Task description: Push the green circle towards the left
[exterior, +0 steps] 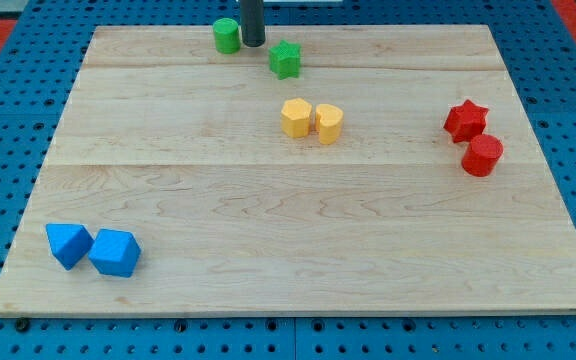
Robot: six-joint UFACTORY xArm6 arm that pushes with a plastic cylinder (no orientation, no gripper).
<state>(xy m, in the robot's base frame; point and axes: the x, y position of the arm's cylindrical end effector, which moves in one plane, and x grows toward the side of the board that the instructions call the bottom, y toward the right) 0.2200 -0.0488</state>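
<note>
The green circle (227, 36) is a short green cylinder near the top edge of the wooden board, left of centre. My tip (254, 44) is the lower end of the dark rod, just to the right of the green circle and almost touching it. A green star (285, 59) lies a little to the right of and below my tip.
Two yellow blocks (312, 119) sit side by side near the board's middle. A red star (465, 119) and a red cylinder (482, 155) sit at the right. Two blue blocks (94, 248) lie at the bottom left. The wooden board (298, 240) rests on a blue pegboard surface.
</note>
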